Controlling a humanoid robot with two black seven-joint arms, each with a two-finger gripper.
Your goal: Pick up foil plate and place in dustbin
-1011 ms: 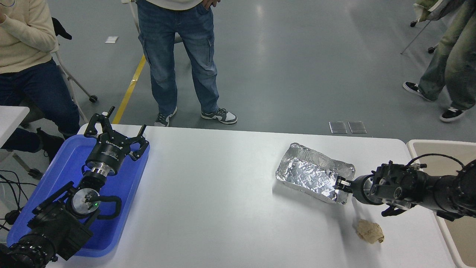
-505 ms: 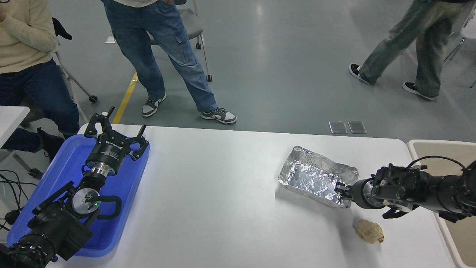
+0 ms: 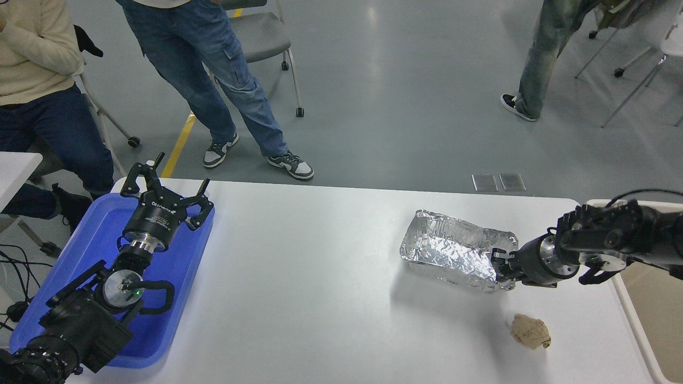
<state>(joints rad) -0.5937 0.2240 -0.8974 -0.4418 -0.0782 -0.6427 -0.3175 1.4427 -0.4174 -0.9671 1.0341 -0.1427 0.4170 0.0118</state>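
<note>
At about four o'clock on the worktop (image 3: 320, 277), the right gripper (image 3: 501, 262) was clamped on the near right corner of the foil plate (image 3: 453, 250), its black arm reaching in from three o'clock. Compared with a second earlier, the wrist had risen and drawn back toward the right edge, and the plate had tipped up with it, its outer long wall now facing the camera and its shadow spread on the white surface beneath. That suggested the lift was under way and the grip secure. The dustbin (image 3: 635, 314) waited at three o'clock, just beyond the wrist. A crumpled brown paper ball (image 3: 530, 331) lay at five o'clock, untouched. Parked at eight o'clock, the left gripper (image 3: 163, 194) hung spread wide over the blue tray (image 3: 85, 240).
</note>
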